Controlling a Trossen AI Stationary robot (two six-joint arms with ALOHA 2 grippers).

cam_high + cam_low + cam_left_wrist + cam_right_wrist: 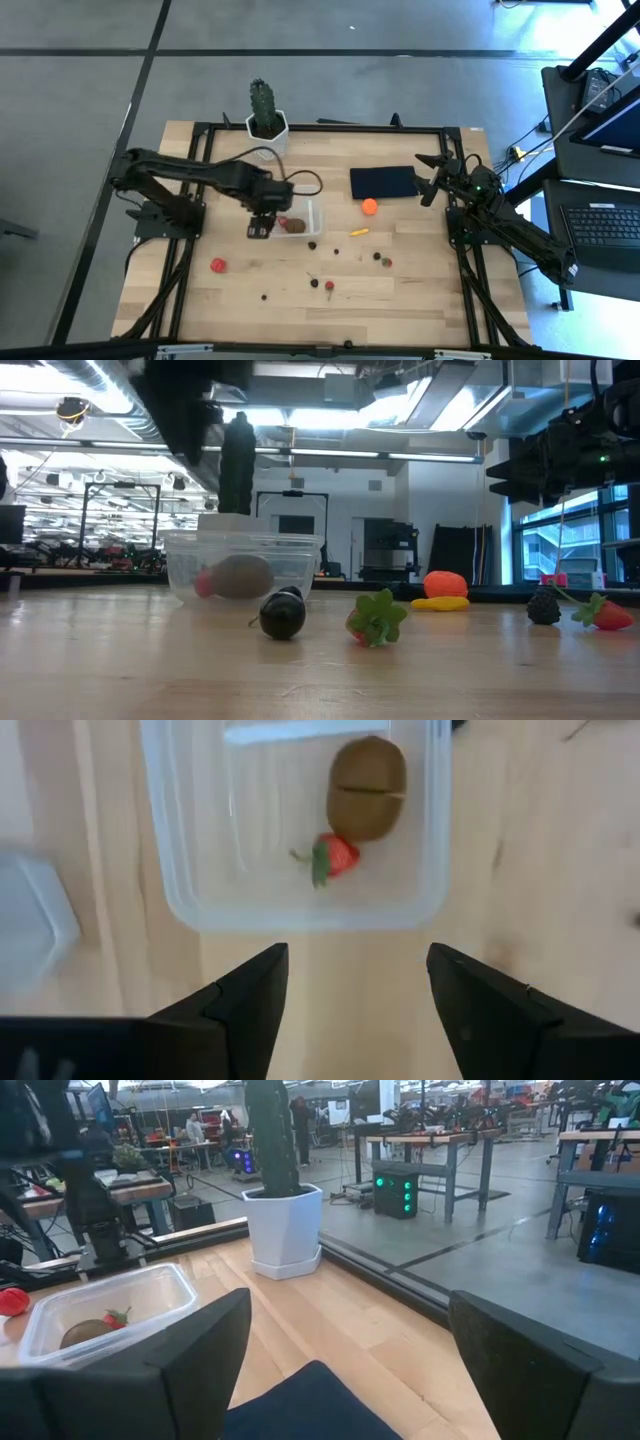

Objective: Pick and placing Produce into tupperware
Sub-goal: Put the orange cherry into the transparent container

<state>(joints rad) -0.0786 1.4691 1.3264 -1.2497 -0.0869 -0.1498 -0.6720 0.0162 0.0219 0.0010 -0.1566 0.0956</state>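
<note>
The clear, round-cornered plastic container [296, 830] is seen on the pale wooden table [420, 290], holding a brown oval lump [367, 788] with a slit and a small red strawberry [333, 858] with green leaves. The left gripper [350, 1005] is held just beside the container's edge with its dark jaws spread and empty. Farther off, a smooth orange ball [369, 207] lies beside a flat navy rectangle [382, 182], over which the right gripper [345, 1370] is held with jaws wide apart.

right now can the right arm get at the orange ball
Probably yes. The orange ball lies in the open on the table, just beside the navy mat, and the right gripper hangs open close by with nothing between them.
</note>
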